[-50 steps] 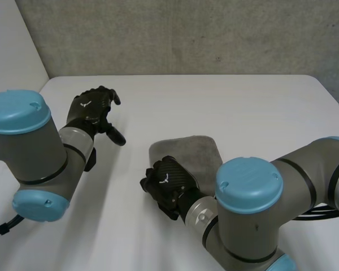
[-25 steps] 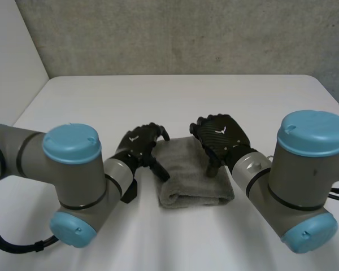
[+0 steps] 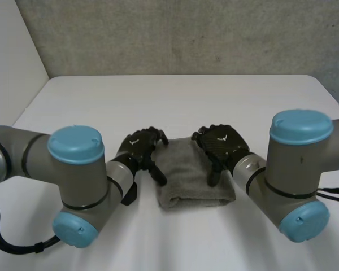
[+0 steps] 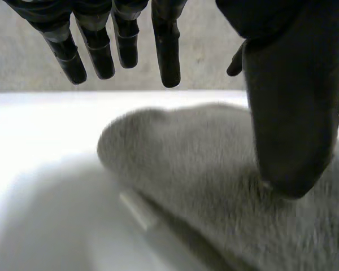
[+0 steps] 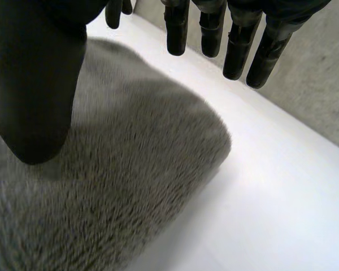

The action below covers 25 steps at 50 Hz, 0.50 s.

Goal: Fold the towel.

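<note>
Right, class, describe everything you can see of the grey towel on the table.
The towel is grey, fluffy cloth, folded into a thick, roughly square pad with rounded corners. It lies flat on the white table between the two hands. The left hand rests its thumb at one side edge, the right hand on the other side; both keep straight fingers off the cloth.

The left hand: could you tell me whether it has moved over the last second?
Yes. The left hand has moved from near the table's far left corner rightward and nearer, to the towel's left edge.
</note>
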### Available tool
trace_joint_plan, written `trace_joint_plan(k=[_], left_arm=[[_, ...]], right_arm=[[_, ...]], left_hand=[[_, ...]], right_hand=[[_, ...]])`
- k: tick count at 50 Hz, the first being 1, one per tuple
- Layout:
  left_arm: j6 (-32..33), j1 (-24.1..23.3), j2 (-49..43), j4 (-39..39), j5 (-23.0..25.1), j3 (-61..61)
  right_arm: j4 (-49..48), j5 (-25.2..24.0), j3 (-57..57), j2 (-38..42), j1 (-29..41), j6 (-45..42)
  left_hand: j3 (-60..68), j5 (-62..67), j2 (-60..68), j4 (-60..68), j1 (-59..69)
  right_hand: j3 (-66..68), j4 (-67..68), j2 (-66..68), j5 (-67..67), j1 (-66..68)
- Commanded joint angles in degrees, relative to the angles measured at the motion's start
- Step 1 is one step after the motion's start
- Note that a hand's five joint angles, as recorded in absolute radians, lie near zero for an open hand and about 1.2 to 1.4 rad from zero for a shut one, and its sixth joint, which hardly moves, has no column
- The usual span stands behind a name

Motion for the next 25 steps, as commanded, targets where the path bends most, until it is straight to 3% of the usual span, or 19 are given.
trace_joint_plan(k=[1, 6, 14, 19, 25], left_arm=[[0.7, 0.1, 6.6, -1.9, 0.0, 0.8], [3.9, 0.7, 11.8, -5.8, 0.0, 2.1], [9.2, 4.9, 19.7, -14.5, -0.1, 6.0], [9.1, 7.6, 22.3, -20.0, -0.2, 8.6], [9.1, 8.7, 22.9, -20.8, -0.3, 9.2]], right_arm=[[2.5, 0.6, -1.7, -6.5, -0.3, 3.5], [5.2, 2.3, -4.5, -10.6, -1.8, 7.5], [10.5, 10.4, -9.6, -18.2, -7.5, 10.3], [10.7, 10.5, -10.3, -20.2, -8.5, 10.1], [11.2, 10.5, -10.2, -20.5, -8.5, 10.0]], left_hand=[[-4.0, -2.7, -3.7, -4.5, -4.4], [-4.0, -2.7, -3.7, -4.5, -4.4], [-4.0, -2.7, -3.7, -4.5, -4.4], [-4.0, -2.7, -3.7, -4.5, -4.4], [-4.0, -2.7, -3.7, -4.5, -4.4]], right_hand=[[-3.9, -4.8, -4.8, -3.6, -3.6], [-3.9, -4.8, -4.8, -3.6, -3.6], [-3.9, -4.8, -4.8, -3.6, -3.6], [-3.9, -4.8, -4.8, -3.6, -3.6], [-3.9, -4.8, -4.8, -3.6, -3.6]])
